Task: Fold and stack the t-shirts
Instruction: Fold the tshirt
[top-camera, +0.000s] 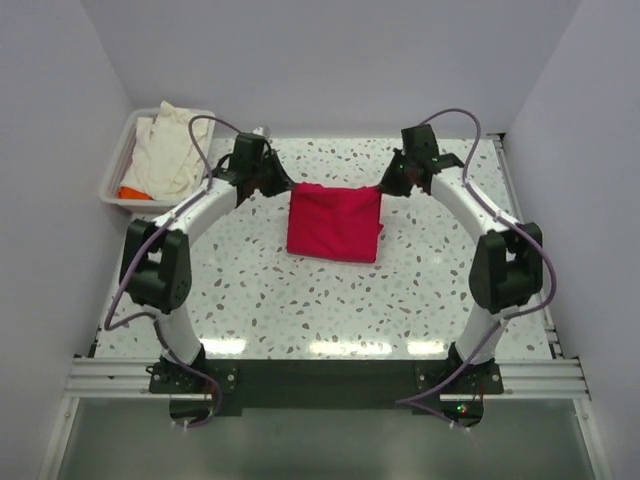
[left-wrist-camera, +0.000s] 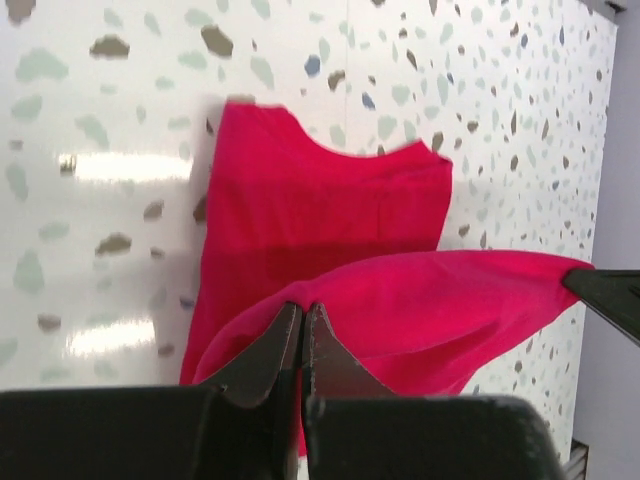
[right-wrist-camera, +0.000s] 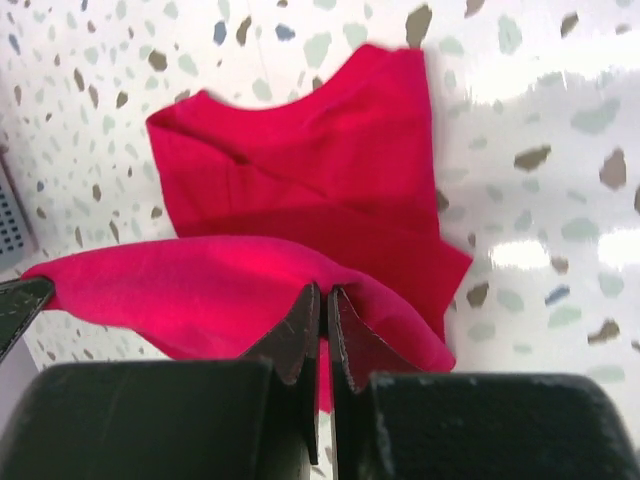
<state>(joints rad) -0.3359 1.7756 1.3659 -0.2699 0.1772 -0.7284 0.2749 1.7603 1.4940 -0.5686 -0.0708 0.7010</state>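
The left pincer (left-wrist-camera: 302, 318) is closed tight on the crimson t-shirt (top-camera: 335, 225) at its far left corner, the right pincer (right-wrist-camera: 325, 300) likewise at the far right corner. The shirt's folded body lies on the table (top-camera: 300, 300) toward 6 o'clock from both.

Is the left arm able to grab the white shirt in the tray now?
Probably not yet: the left gripper is shut on the red shirt, though the white shirt lies close by in the tray.
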